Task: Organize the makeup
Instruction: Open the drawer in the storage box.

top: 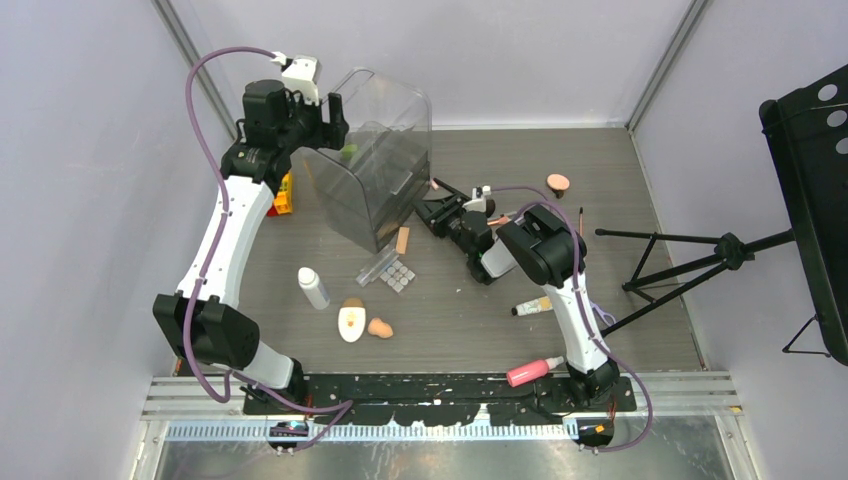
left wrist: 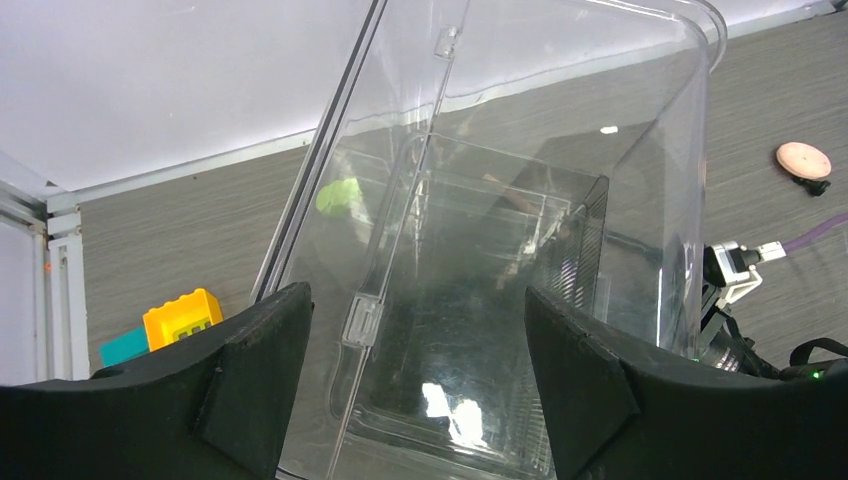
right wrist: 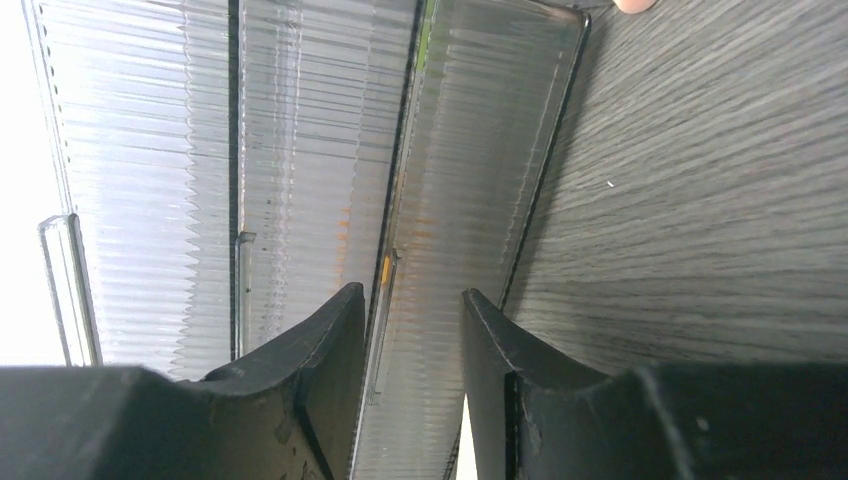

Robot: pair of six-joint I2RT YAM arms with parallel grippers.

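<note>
The makeup lies loose on the table: a white bottle (top: pixel 313 288), a white oval compact (top: pixel 351 322), a peach sponge (top: pixel 380 328), a square-pan palette (top: pixel 398 275), a cream tube (top: pixel 532 306), a pink bottle (top: pixel 535 372) and a peach puff (top: pixel 558 183) (left wrist: pixel 803 160). My left gripper (top: pixel 325 118) (left wrist: pixel 415 300) is open at the upper left of the clear case (top: pixel 385 150) (left wrist: pixel 500 200), with nothing between its fingers. My right gripper (top: pixel 437 212) (right wrist: pixel 410 295) stands narrowly open against the case's ribbed drawer front (right wrist: pixel 480 150), its fingers either side of a thin clear ridge.
Yellow and teal toy bricks (top: pixel 284 192) (left wrist: pixel 180 315) sit left of the case. Something green (left wrist: pixel 340 195) shows inside it. A black tripod (top: pixel 700 250) and a black stand (top: pixel 810 200) occupy the right side. Pale walls close the table on three sides.
</note>
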